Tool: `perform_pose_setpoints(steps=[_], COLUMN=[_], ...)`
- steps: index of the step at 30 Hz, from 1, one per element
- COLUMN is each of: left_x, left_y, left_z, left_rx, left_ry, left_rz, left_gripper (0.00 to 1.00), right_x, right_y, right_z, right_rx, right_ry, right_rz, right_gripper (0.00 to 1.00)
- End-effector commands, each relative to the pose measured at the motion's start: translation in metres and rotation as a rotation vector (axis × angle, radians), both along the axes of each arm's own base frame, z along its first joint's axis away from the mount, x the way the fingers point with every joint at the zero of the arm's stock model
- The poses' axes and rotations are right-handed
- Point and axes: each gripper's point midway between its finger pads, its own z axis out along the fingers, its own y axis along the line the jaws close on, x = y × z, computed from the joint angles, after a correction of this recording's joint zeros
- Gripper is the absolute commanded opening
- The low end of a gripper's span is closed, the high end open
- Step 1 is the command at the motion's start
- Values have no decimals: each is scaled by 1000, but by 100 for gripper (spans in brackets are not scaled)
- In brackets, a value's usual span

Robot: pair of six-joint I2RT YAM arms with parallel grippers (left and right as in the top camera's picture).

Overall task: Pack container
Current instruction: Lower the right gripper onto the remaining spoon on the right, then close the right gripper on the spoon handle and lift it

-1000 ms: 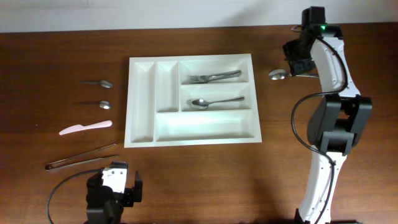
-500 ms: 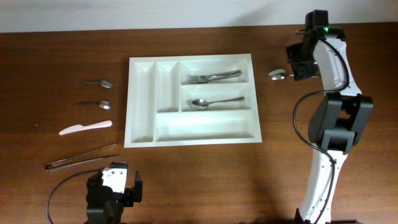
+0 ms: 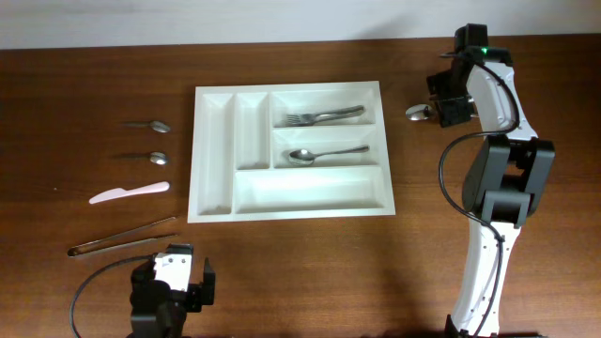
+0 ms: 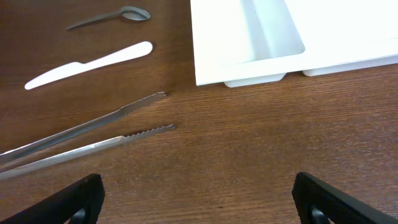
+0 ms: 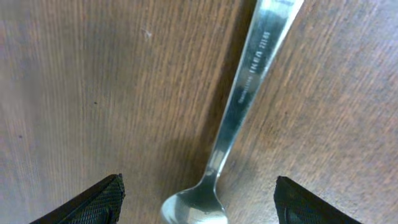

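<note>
Step in hand: right-side pickup. Your right gripper [image 5: 198, 198] hangs over the loose spoon [image 5: 249, 87], fingers spread wide, straddling its neck and gripping nothing. The container [image 3: 310, 190] sits mid-table; that spoon lies near its right wall. Next, I'd say: drop to the wood, pinch the thin handle, lift over the wall and set it beside the packed spoon [image 3: 324, 153], below the fork [image 3: 324, 115]. Left gripper [image 4: 199, 202] is parked, spread and empty. The tongs [image 4: 87, 140], knife [image 4: 87, 64] and two small spoons [image 3: 150, 124] wait on the left. Nothing blocks the path.
</note>
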Motion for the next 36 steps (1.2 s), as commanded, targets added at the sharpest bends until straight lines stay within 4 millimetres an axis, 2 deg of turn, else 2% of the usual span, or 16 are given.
perform_pose_setpoints(steps=[1,5,13,19,22,26,30,31,32,36], left_x=[0,0,0,0,0,0,0,0,0,0], left_y=[-2,-2,-2,-2,-2,-2,-2,-2,-2,-2], left_z=[0,0,0,0,0,0,0,0,0,0], left_rx=[8,8,8,8,8,8,8,8,8,8], left_ry=[-3,-3,-3,-3,-3,-3,-3,-3,-3,-3], left_rz=[-15,-15,-15,-15,-15,-15,-15,-15,-15,-15], left_gripper=[99,99,99,99,99,99,99,99,99,99], right_x=[1,2,-10,-13,-13,-13,-15,-18,-19,-24], right_y=[-3,-5,-7,-4,-3,-1,-1,0,0,0], right_z=[-7,-9,-37,-47,-47,-47,-47,-48,-48,-49], right_rx=[-16,-19,12,42,42,33,30,31,30,27], right_ry=[4,2,76,95,94,92,99,110,114,133], right_rz=[3,0,-6,-2,14,72,100,103,110,136], right_gripper=[79,79,77,68,56,26,15,7,4,4])
